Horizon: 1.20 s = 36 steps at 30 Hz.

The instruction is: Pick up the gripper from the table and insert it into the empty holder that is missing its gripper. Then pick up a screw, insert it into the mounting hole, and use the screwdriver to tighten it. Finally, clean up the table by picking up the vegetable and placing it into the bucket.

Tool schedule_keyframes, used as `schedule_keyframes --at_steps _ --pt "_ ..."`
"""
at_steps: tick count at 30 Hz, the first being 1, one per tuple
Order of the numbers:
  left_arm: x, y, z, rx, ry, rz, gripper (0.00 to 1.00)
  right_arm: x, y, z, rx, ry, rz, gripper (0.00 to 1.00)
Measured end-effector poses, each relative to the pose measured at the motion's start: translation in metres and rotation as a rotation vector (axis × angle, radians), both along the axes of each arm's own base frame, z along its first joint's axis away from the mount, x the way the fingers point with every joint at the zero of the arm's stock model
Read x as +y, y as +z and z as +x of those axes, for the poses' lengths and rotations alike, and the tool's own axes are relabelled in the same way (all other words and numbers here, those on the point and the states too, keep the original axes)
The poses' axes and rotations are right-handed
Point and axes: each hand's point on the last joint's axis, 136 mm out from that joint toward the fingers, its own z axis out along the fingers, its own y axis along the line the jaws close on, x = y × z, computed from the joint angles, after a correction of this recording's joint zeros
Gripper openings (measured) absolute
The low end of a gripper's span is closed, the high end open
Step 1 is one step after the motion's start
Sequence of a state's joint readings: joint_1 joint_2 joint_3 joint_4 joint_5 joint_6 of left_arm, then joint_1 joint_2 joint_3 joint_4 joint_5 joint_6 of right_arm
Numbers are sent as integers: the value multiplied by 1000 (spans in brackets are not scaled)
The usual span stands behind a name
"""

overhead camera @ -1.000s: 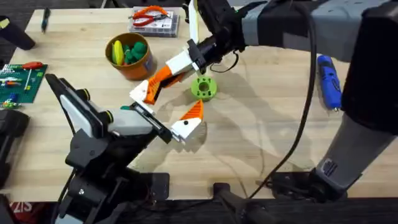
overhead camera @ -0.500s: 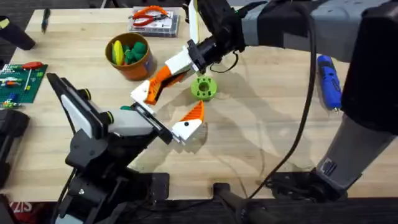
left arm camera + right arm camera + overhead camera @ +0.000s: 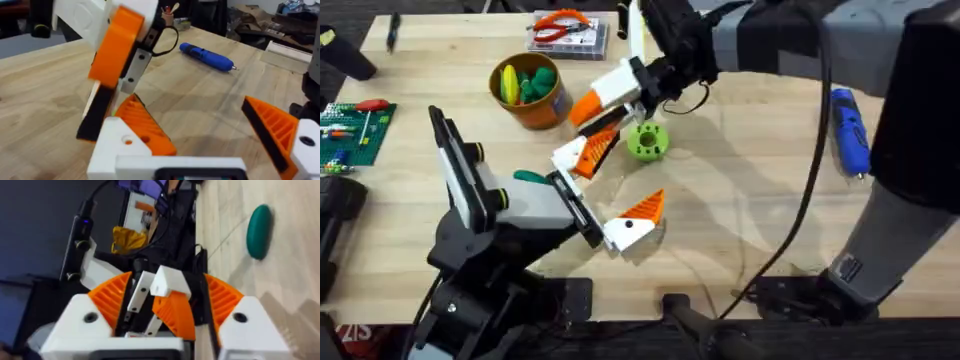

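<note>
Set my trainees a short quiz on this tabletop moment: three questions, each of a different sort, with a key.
1. True or false: the vegetable lies inside the bucket.
2. Where is the screwdriver? A: lying on the table, on the right arm's side. B: held by the left gripper. C: standing in the bucket.
3. Fill in: the left gripper's fingers are ___.

Key: 1 false; 2 A; 3 open.

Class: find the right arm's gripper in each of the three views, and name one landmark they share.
Overhead: right gripper by the green round part, near the bucket.
Left wrist: right gripper looms close, screwdriver beyond it.
Right wrist: right gripper, its own, in the foreground.
Shared landmark: the table.
</note>
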<state>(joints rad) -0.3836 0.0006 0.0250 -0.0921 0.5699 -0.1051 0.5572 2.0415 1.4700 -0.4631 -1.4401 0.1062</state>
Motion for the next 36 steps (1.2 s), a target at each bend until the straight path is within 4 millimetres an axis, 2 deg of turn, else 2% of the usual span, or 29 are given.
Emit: schedule_keyframes --at_steps 4,7,13,22,30,36 --pt "-1 0 -2 1 -12 -1 984 -6 1 8 -1 -21 5 963" --pt "-1 0 -2 1 -14 -1 984 -12 -1 11 8 -37 -7 991" --pt "-2 0 -3 1 -18 -1 984 -26 -11 5 65 -53 -69 991" --pt "-6 0 -10 3 -68 -4 984 -41 -16 -21 79 -19 -106 963" --pt "-7 0 -11 3 -78 -5 984 -43 -17 -24 23 -5 -83 826" --pt "-8 0 -12 3 -85 -5 984 -42 -17 -22 -14 -4 -61 784"
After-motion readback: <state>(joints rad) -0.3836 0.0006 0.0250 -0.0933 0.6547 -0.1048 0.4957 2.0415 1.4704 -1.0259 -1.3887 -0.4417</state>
